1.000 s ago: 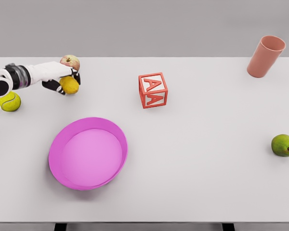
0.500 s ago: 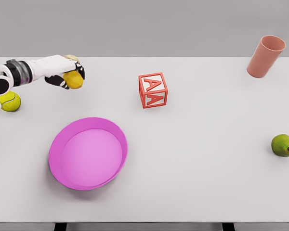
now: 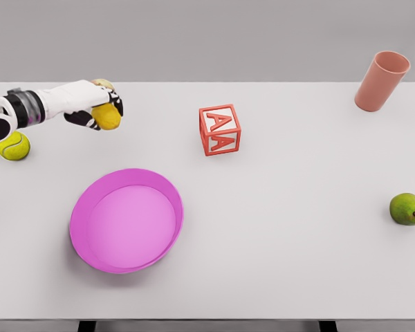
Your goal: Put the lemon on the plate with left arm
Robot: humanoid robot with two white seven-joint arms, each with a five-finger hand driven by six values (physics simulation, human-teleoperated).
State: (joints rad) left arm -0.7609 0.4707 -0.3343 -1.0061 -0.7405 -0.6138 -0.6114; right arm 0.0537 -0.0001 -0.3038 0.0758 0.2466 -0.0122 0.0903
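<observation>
Lifting off the table since a second ago, the lemon (image 3: 106, 116) is riding in the left hand (image 3: 97, 111), whose fingers are wrapping round it, well short of the pink plate (image 3: 79, 238); carrying it across is looking like the remaining job; only the red block (image 3: 220, 130) is showing writing, the letter A.

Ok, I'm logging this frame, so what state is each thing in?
left hand: shut on the lemon
lemon: held, not on the plate
plate: empty, on the table
cup: upright, open end up
letter block: resting on the table
pear: lying on the table
tennis ball: on the table
</observation>
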